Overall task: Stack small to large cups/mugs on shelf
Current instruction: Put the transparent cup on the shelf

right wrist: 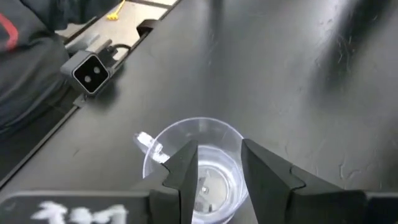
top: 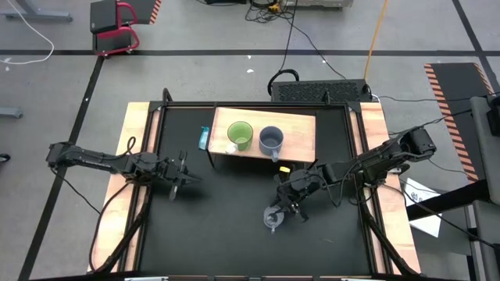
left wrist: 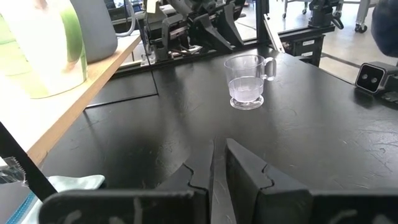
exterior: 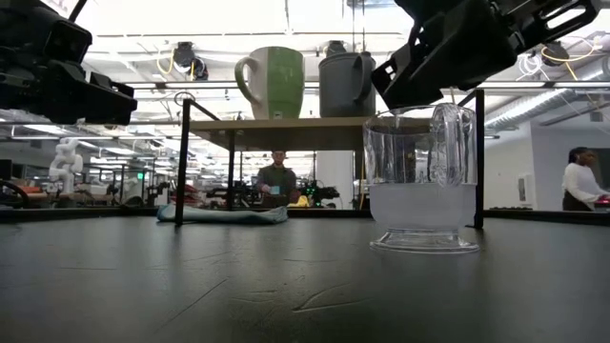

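Observation:
The shelf [top: 301,129] stands at the table's far middle. On it, upright on their bases, are the lime-green mug [top: 240,136] and, to its right, the grey-blue mug [top: 271,140]. The clear glass cup [top: 272,219] stands upright on its foot on the black tabletop, nearer than the shelf. My right gripper [right wrist: 219,158] hovers open just above the cup [right wrist: 214,140], its fingers over the cup's mouth and slanting down. No touch shows. My left gripper [top: 186,176] waits shut at the left, well above the tabletop, pointing toward the cup [left wrist: 247,84].
A teal cloth [top: 204,139] lies at the shelf's left end. A small yellow tag is on my right arm. A small camera [right wrist: 91,71] sits at the table's near edge. Bare black tabletop [top: 226,226] lies between the two arms. People show in the room behind.

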Available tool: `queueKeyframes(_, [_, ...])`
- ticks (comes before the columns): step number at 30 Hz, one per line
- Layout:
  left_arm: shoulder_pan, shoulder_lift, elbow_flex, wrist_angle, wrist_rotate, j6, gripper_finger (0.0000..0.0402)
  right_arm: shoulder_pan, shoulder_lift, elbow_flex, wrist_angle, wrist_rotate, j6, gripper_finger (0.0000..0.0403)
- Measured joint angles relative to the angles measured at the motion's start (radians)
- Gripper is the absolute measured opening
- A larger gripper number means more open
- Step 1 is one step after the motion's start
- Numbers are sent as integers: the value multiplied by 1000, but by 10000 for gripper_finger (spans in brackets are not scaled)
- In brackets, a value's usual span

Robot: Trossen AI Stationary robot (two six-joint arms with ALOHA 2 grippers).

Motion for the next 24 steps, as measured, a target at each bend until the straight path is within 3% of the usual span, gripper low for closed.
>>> queueKeyframes(10, [0, 0, 0, 0, 0, 2, 42, -2, 0, 53, -150, 0, 16, 116])
queueKeyframes(24, [0, 0, 0, 0, 0, -1, 42, -2, 0, 56, -200, 26, 31, 116])
